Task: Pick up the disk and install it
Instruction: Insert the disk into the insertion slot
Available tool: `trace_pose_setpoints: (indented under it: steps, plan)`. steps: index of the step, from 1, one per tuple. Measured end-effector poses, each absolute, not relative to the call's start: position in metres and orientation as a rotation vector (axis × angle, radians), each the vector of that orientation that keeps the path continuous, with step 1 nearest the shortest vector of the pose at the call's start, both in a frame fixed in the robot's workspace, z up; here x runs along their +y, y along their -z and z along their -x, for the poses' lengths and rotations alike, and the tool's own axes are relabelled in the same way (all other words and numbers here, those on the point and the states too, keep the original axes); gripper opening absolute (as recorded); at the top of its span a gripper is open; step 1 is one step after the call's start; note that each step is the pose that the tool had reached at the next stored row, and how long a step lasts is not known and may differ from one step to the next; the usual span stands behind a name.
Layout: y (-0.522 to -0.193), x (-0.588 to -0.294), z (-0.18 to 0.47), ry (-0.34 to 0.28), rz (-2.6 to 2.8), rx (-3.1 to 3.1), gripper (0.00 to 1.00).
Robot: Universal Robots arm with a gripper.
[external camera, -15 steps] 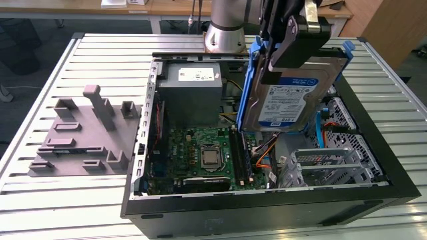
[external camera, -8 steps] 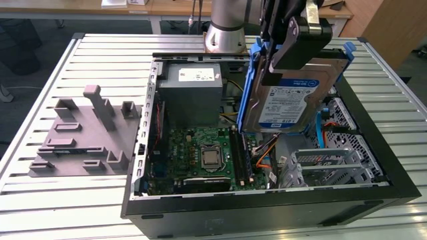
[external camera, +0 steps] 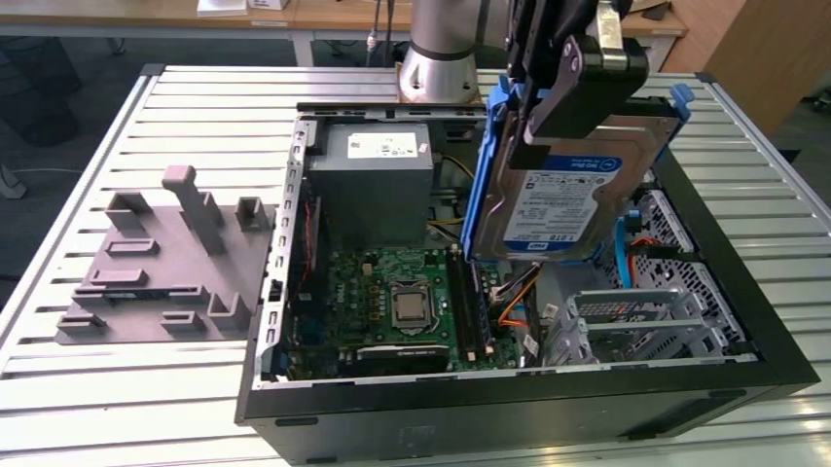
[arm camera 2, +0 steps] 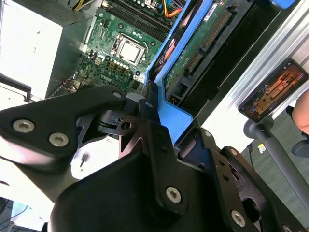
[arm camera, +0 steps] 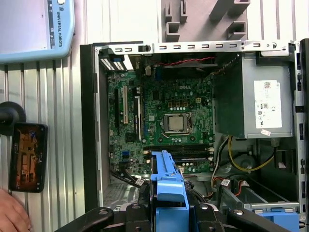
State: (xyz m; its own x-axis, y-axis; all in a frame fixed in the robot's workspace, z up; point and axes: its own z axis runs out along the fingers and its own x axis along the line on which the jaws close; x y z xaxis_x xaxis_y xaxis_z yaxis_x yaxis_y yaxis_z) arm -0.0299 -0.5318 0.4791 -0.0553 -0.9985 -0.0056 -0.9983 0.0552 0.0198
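A slatted table [external camera: 117, 389] carries an open computer case [external camera: 520, 413], its grey power supply [external camera: 377, 180] and green motherboard [external camera: 389, 292] exposed. The disk [external camera: 571, 204] hangs tilted above the case's interior, near the drive cage [external camera: 649, 321], its blue bracket clamped between the gripper's [external camera: 556, 122] drawn-in fingers

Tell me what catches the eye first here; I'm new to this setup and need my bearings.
The disk in its blue frame stands out most, held aloft by the gripper over the open computer case, toward the exterior view's right. Inside the case lies the green motherboard, with the grey power supply beyond it in that view.
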Motion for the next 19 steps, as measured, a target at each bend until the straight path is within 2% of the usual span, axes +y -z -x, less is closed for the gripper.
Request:
trace_pose_setpoints:
  steps: [19]
  plan:
    - [-0.4781, -0.5377, 0.0258, 0.029, -2.152, -2.275, 0.37]
